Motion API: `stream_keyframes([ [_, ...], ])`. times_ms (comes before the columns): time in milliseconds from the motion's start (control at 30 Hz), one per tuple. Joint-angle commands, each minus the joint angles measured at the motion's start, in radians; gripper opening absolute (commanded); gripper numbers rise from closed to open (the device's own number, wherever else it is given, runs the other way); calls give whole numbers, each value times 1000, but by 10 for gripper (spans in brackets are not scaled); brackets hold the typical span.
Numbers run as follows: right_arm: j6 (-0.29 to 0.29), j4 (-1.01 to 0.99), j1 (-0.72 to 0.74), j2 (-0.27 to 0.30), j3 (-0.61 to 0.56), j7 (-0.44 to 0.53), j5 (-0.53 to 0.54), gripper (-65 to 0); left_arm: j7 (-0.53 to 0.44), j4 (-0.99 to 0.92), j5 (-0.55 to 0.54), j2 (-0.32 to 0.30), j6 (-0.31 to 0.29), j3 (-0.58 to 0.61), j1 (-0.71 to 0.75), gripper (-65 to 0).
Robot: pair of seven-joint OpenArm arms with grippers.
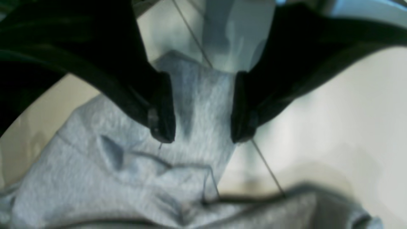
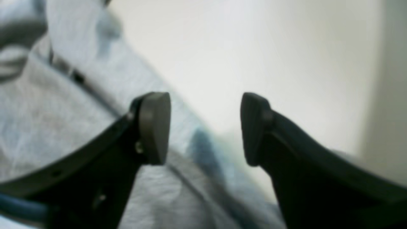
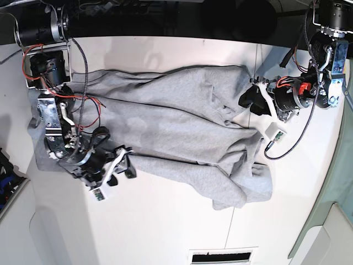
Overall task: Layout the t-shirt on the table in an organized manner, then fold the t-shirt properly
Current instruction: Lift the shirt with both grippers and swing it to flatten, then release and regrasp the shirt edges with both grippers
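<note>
The grey t-shirt (image 3: 176,121) sprawls rumpled across the white tabletop (image 3: 165,221), both grippers' jaws spread and pinching nothing, so regrasping a bunched fold risks dragging fresh wrinkles into the layout.

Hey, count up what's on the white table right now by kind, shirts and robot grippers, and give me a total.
T-shirt: 1
Grippers: 2, the left gripper and the right gripper
Total: 3, all on or over the table
</note>
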Motion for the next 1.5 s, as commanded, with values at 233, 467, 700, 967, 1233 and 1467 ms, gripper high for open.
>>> stream_keyframes([
  [233,-65,-131,54,-34,-126,38,-73,-525,-23,13,73,56,-5,-7,52,-637],
  [467,-105,-99,57,-31,-50,87,-113,-650,43,14,82,36,-12,-6,103,-650],
  [700,-103,3,56,-22,146,85,-108,-650,58,37,22,19,-84,-6,248,-650],
  [967,-106,9,53,51,257,82,-108,-650,58,180,-77,19,-118,-6,414,-650],
  [1233,-124,9,50,77,385,11,50,-456,57,217,-106,19,-118,-7,447,-650],
  [1467,-60,11,34,77,410,-161,243,-288,58,390,-127,18,-118,-24,435,-518],
])
